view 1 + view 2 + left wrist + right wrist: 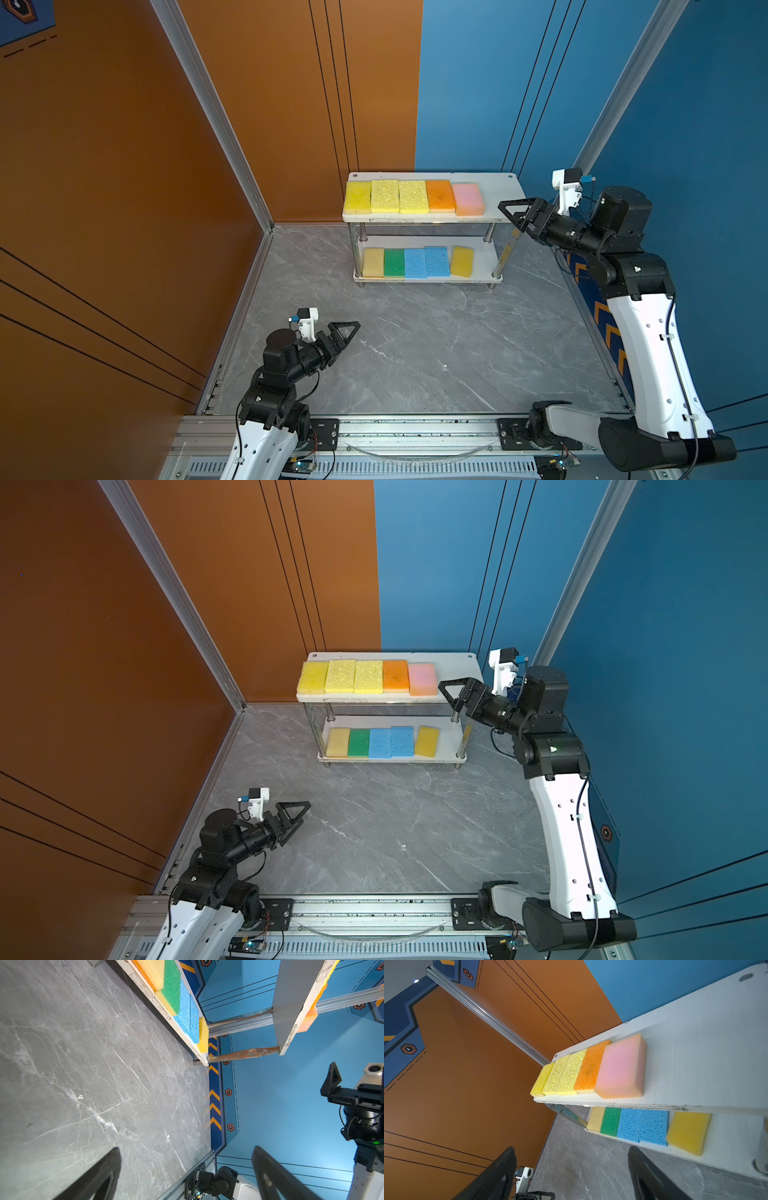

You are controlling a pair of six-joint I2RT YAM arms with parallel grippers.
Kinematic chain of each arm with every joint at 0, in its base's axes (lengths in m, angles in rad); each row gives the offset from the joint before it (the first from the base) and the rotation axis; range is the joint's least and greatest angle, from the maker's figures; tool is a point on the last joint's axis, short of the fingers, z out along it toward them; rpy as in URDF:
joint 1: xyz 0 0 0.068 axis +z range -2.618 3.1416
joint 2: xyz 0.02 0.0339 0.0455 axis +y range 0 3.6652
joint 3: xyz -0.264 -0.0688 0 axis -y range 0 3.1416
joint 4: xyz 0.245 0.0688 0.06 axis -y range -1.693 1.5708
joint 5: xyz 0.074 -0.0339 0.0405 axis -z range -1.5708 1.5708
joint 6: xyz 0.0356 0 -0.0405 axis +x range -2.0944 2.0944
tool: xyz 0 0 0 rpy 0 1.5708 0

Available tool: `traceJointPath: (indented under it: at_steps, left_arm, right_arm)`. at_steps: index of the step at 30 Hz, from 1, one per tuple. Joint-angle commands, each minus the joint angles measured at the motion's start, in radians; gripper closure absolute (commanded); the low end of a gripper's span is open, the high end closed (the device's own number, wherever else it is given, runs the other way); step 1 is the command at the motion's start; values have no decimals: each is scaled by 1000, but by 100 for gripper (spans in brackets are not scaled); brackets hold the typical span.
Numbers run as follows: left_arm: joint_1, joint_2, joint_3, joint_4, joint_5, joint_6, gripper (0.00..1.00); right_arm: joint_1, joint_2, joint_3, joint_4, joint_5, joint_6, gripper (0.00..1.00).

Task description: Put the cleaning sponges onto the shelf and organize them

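Observation:
The shelf (pixel 500 191) (pixel 459 669) stands at the back of the table in both top views. Its top board carries a yellow sponge (pixel 358 197), two coarse yellow sponges (pixel 399 196), an orange sponge (pixel 440 195) and a pink sponge (pixel 468 199) (pixel 620 1068) in a row. On the lower board lie a pale yellow sponge (pixel 373 262), a green sponge (pixel 394 262), two blue sponges (pixel 426 262) and a slightly turned yellow sponge (pixel 462 261). My right gripper (pixel 510 216) (pixel 571 1149) hangs open and empty just off the top board's right front corner. My left gripper (pixel 351 332) (pixel 187 1150) is open and empty, low at the front left.
The grey marble tabletop (pixel 415 340) stretches from the shelf to the aluminium rail (pixel 415 428) at the front, where both arms are mounted. An orange wall (pixel 124 208) closes the left side and a blue wall (pixel 685 124) the right and back right.

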Motion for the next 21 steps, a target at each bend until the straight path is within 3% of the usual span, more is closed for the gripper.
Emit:
traceJointPath:
  at_steps: [1, 8, 21]
  left_arm:
    - [-7, 11, 68, -61, -28, 84, 2]
    - [-23, 22, 146, -176, -106, 197, 2]
    - [-43, 28, 213, -279, -235, 302, 2]
  right_arm:
    - [-7, -28, -31, 0, -9, 8, 14]
    - [-6, -51, -75, 11, 8, 17, 12]
    - [40, -127, -223, 83, 14, 48, 11]
